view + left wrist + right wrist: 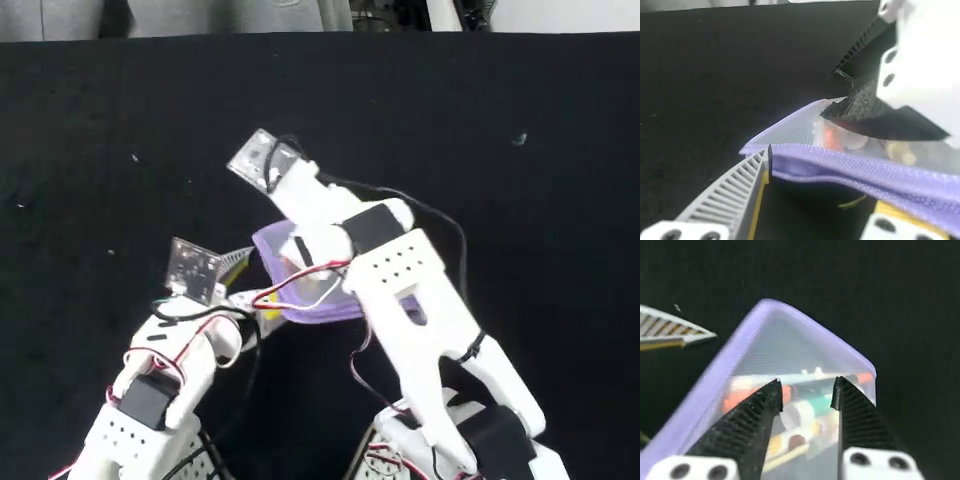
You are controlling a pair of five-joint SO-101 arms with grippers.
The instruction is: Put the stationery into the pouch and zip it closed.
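The translucent, soft plastic pouch with its purple zip band lies on the black table between your two arms. The stationery, a jumble of orange, green and white pieces, already shows through its wall.

Expect the pouch to be light and floppy. The clear film looks slick and will likely buckle or slide under a push, while the stitched band is thicker and should give a firmer hold. Take it by that band near a corner, not by the film. The loose contents will probably shift if you tilt it.

Your right gripper stands directly over the pouch's flat side. Its black ribbed fingers are spread apart with nothing between them, and whether their tips touch the film cannot be told.

Your left gripper sits at the pouch's near edge, also parted. One grey ribbed finger has its tip against the end of the band, and the band runs across the gap. The zip slider is not visible, so you cannot tell how far the zip is drawn.
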